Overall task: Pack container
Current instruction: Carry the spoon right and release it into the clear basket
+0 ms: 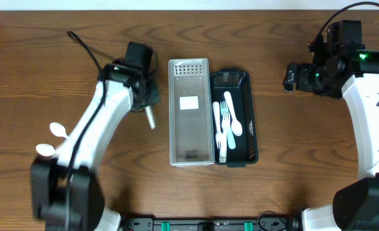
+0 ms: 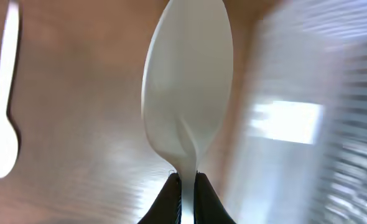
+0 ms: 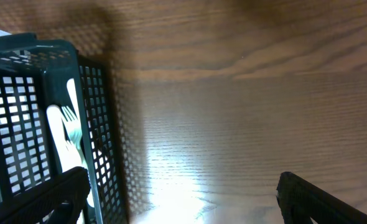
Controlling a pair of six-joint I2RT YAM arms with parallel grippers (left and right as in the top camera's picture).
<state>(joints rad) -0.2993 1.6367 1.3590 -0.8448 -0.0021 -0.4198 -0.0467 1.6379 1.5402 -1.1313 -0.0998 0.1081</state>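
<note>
Left wrist view: the left fingers are clamped on the handle of a white spoon — a carry step, I judge. Next it must reach the clear tray beside the dark basket (forks and spoons lie there) and go in lengthwise. Farther off, the right fingers hang spread and empty over the wooden table — two spare spoons wait at its left side.
</note>
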